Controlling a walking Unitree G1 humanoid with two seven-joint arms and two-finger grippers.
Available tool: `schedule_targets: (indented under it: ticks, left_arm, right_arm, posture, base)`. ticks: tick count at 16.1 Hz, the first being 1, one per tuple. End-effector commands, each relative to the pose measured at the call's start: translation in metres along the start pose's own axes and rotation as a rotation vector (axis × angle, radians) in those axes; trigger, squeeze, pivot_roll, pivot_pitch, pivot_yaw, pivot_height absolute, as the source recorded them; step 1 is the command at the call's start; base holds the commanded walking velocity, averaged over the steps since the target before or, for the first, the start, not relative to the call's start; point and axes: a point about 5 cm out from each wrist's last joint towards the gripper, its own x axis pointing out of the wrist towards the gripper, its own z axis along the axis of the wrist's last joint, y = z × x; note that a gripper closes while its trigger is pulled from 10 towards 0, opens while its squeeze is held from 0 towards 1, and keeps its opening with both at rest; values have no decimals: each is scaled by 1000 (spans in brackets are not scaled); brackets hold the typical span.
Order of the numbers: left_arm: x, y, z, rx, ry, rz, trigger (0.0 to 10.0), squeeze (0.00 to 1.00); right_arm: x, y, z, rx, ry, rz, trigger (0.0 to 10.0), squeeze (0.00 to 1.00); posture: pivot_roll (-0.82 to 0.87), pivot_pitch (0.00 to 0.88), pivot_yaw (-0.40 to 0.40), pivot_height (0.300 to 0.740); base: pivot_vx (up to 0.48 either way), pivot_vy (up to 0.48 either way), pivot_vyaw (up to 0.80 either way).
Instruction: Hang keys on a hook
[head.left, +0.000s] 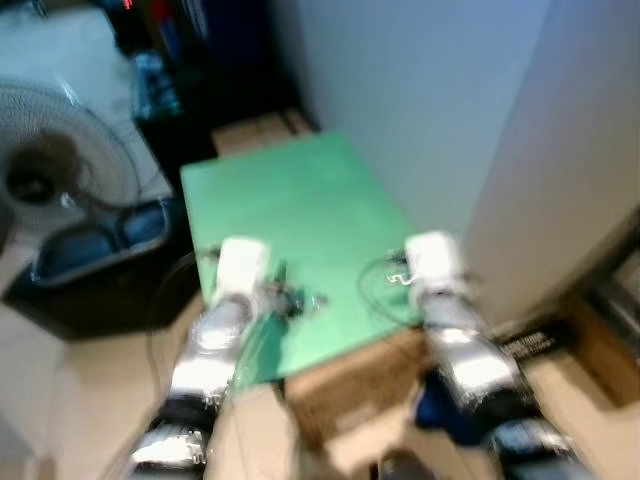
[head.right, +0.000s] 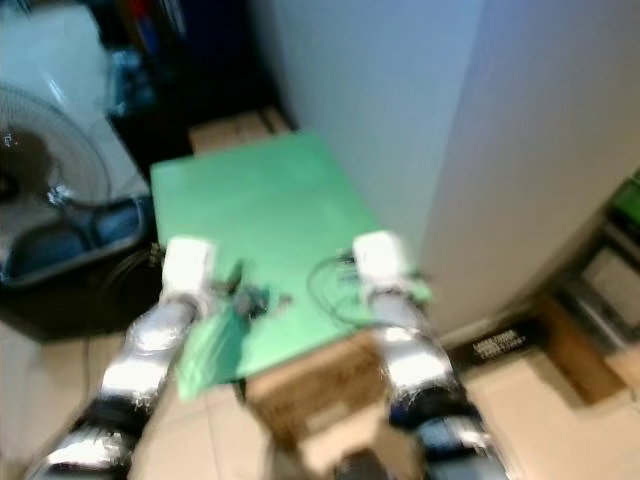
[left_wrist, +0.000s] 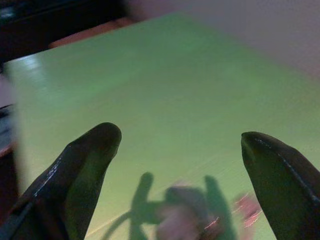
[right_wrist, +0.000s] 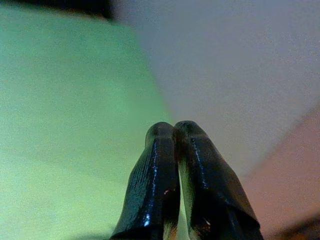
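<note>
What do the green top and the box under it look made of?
Green top: seems a thin, smooth sheet, plastic or coated board, with a soft sheen in the left wrist view; blur leaves it open. Box under it: looks like brown corrugated cardboard, matte, with a folded edge at the near side.

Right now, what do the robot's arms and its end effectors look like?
Both arms are shiny silver and rounded, each ending in a boxy white wrist block. Thin black cables loop beside the right arm's white wrist block. The left end effector has two long, glossy black fingers with rounded tips. The right end effector has the same smooth black fingers.
</note>
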Motion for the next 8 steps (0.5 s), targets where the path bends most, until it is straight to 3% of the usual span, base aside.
schedule_targets:
  ticks: [1, 5, 6, 8]
  left_arm:
    - [-7, 20, -10, 30, 32, 62, 10000, 0]
    - [-7, 19, -10, 35, 39, 61, 10000, 0]
    - [-7, 19, -11, 37, 39, 60, 10000, 0]
    - [-8, 18, -11, 43, 41, 59, 10000, 0]
  right_arm:
    - [1, 19, 15, 26, -49, 43, 10000, 0]
    - [1, 14, 12, 63, -48, 14, 10000, 0]
    - [0, 13, 12, 77, -47, 12, 10000, 1000]
    - [0, 15, 11, 76, -44, 23, 10000, 1000]
  posture:
    - [-209, 0, 104, 723]
    - [-213, 0, 109, 723]
    - [-213, 0, 110, 723]
    - [-213, 0, 110, 723]
  base:
    - [0, 0, 681]
    - [0, 0, 0]
    - [0, 0, 0]
    - [0, 0, 0]
